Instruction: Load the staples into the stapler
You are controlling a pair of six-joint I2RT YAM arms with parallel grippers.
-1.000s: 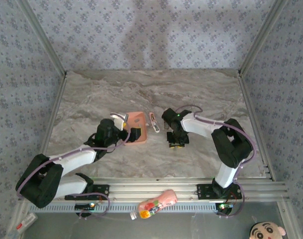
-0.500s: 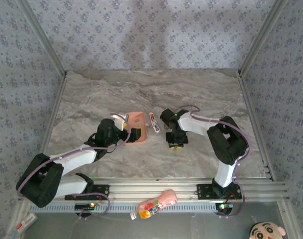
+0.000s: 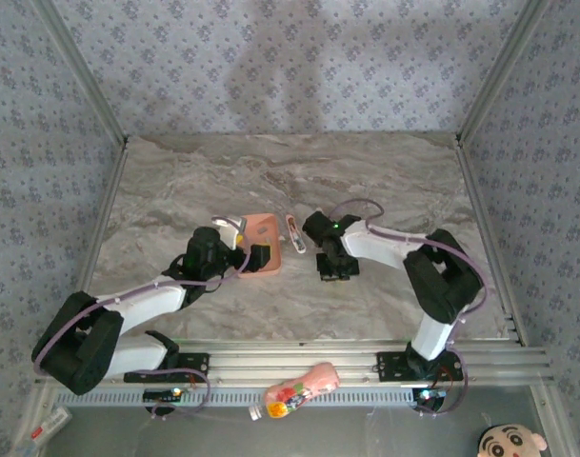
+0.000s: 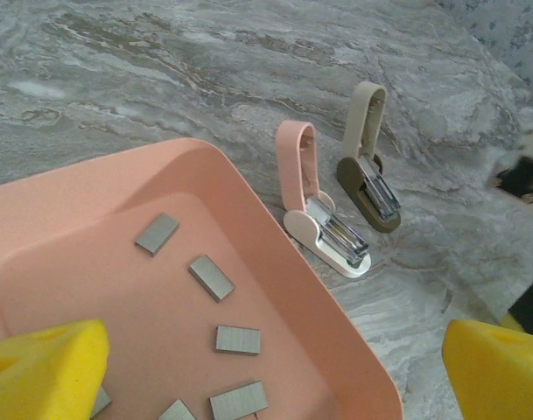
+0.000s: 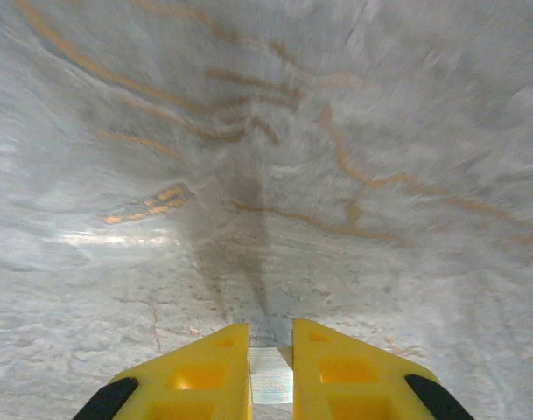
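Several grey staples (image 4: 212,277) lie in the salmon-pink tray (image 4: 288,271), which sits left of centre on the table (image 3: 261,230). My left gripper (image 4: 270,376) hangs open over the tray's near end (image 3: 259,257), holding nothing. The pink-and-white stapler (image 4: 323,223) lies hinged open just right of the tray (image 3: 294,231). Right of the stapler, my right gripper (image 3: 333,269) points down at the marble. Its yellow fingers (image 5: 209,367) are shut on a short silvery strip of staples (image 5: 270,389) just above the table.
A beige-and-brown stapler (image 4: 368,171) of the same shape lies open beside the pink one. A pink bottle (image 3: 294,390) lies on the front rail, off the marble. Patterned walls and metal posts (image 3: 480,190) close in the table.
My right gripper has closed the last bit onto the staple strip and shifted slightly left. The left arm, tray and stapler have not moved.
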